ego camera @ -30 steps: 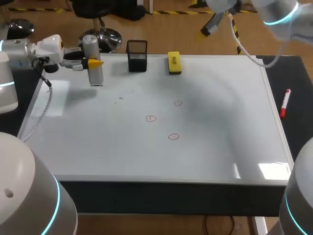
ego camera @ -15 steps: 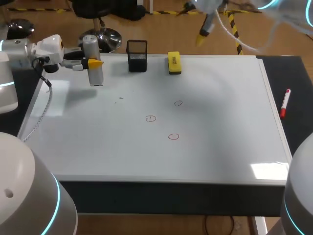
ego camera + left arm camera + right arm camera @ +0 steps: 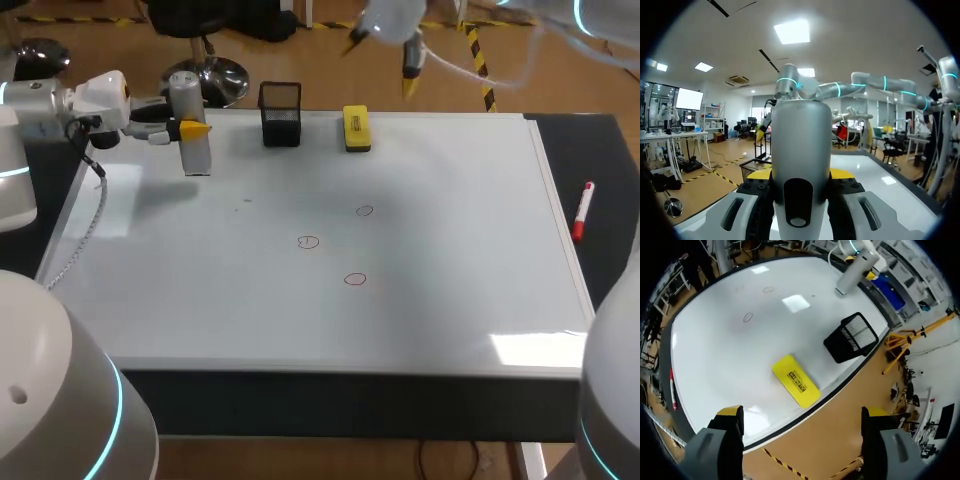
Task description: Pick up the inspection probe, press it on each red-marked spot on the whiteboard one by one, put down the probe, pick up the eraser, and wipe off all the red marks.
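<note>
**Left gripper grips the probe; right gripper hangs open over the eraser**

Our left gripper [image 3: 188, 130] is clamped on the probe [image 3: 196, 155], a grey cylinder held upright. In the left wrist view both yellow fingertips [image 3: 761, 173] press its sides. The probe's lower end is at the far left part of the board [image 3: 450, 300]. It does not touch the board.

A black mesh cup [image 3: 280, 113] stands near this gripper, on its right. The yellow eraser [image 3: 356, 128] lies flat just past the cup.

Our right gripper [image 3: 383, 55] hangs above the board's far edge. Its fingers [image 3: 730, 412] are spread wide with nothing between them. In its wrist view the eraser lies below and ahead, touching neither finger.

Three red marks [image 3: 308, 241] sit mid-board, well apart from both grippers. A red marker [image 3: 582, 210] lies off the board, on the dark table to the right gripper's side.
</note>
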Available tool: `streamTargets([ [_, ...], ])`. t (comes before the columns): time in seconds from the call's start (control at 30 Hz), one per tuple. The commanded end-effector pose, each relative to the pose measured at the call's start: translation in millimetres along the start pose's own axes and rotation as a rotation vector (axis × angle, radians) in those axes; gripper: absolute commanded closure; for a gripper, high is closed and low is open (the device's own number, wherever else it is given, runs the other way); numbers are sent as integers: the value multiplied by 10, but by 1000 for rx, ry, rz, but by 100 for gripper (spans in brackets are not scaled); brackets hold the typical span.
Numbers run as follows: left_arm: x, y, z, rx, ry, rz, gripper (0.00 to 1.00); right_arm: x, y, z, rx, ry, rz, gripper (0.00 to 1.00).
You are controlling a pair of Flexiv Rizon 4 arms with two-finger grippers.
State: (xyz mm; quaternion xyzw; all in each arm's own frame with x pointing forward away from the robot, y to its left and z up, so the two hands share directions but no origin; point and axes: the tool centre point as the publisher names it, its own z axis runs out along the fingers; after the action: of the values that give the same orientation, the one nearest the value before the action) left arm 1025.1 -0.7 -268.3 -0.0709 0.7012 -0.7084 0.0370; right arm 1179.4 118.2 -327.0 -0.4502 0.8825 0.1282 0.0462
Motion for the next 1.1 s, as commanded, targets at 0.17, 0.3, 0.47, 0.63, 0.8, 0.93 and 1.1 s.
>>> streamTargets([
  [0.17,0,-8,-2,0,1,1,100,-29,66,-14,464,773,-516,0],
  [0.3,0,-8,-2,0,1,1,100,-26,63,-44,456,757,-486,0],
  [0.47,0,-8,-2,0,1,1,100,-26,63,-44,456,757,-486,0],
  [0.63,0,-8,-2,0,1,1,100,-26,63,-44,456,757,-486,0],
  [0.8,0,-8,-2,0,1,1,100,-26,63,-44,456,757,-486,0],
  [0.93,0,-8,-2,0,1,1,100,-6,50,-11,430,689,-435,0],
  [1.1,0,-8,-2,0,1,1,100,77,75,92,399,620,-385,0],
])
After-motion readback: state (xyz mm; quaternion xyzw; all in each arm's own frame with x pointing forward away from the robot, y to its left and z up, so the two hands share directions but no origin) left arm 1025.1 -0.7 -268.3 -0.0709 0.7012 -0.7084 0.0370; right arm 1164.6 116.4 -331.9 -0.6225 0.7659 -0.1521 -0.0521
